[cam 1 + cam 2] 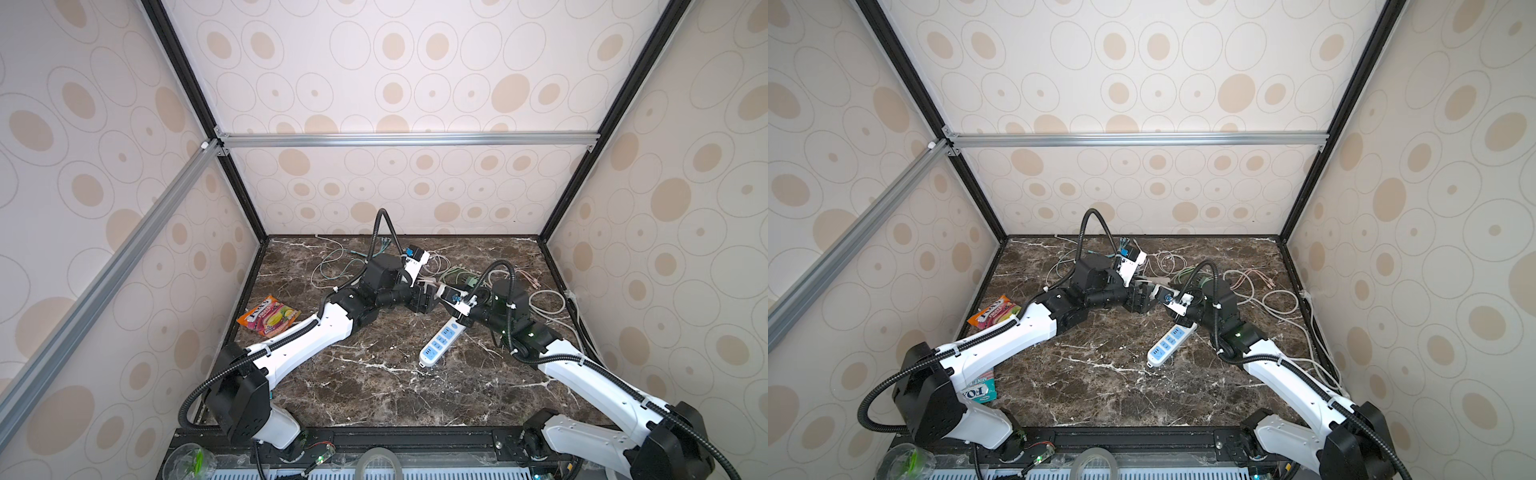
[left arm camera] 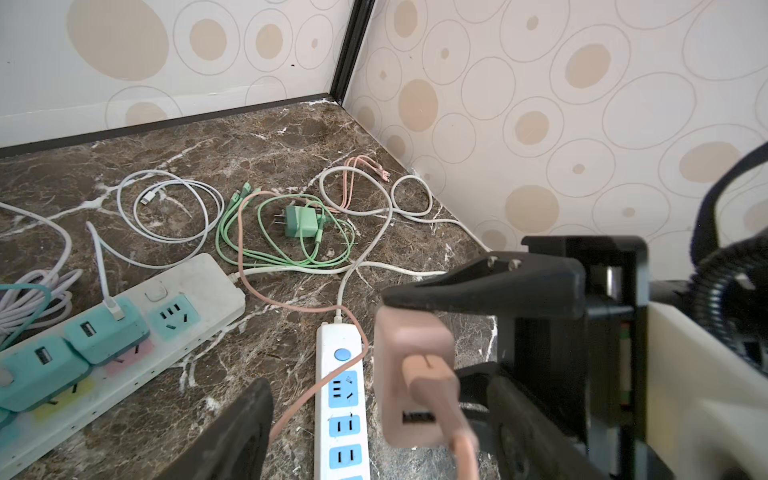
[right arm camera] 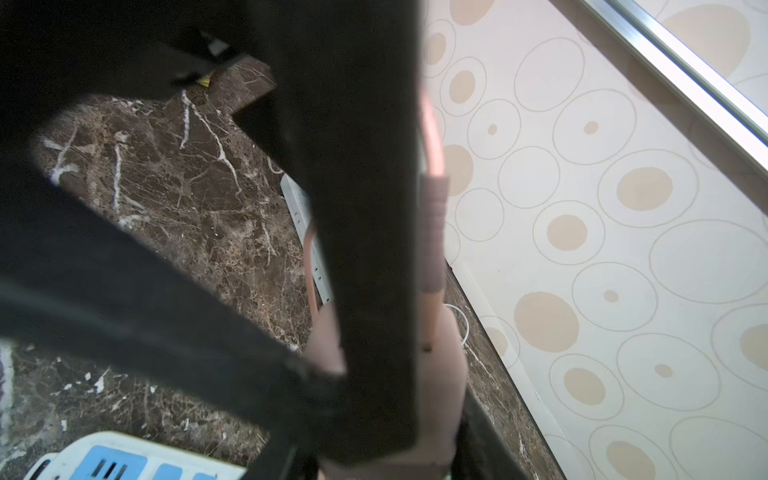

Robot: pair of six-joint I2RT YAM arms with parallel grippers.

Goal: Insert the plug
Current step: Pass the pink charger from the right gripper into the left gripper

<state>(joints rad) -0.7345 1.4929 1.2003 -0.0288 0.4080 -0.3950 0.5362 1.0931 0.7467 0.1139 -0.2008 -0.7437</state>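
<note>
Clamping a pink USB charger [image 2: 399, 345] between them, the jaws of the right gripper [image 2: 424, 338] stand partway closed, one pressed against an end of the charger, the other reaching in behind its face; a pink cable [image 2: 291, 307] is plugged into one of the charger's two ports, its connector [image 2: 428, 374] standing proud of the face; the charger hangs in the air, clear of the bench [image 2: 270, 137], just beside the switch end of a slim white power strip [image 2: 341, 409] and in none of its blue sockets; the jaws of the left gripper [image 1: 428, 291] stand wide and hold nothing, both fingers showing in the left wrist view, the right-hand one close beside the charger, the left-hand one with the pink cable trailing just past it; in both top views the two grippers meet nose to nose near the far end of the slim strip; further out lies a larger grubby power strip [image 2: 199, 291] with teal chargers [image 2: 106, 332] plugged into it, one carrying a white lead; beyond it a green charger [image 2: 301, 222] lies on its side among loops of green cable, beside a coil of white cable [image 2: 166, 208]; an orange snack packet [image 1: 269, 316] lies near the bench's left edge, beside the left arm.
</note>
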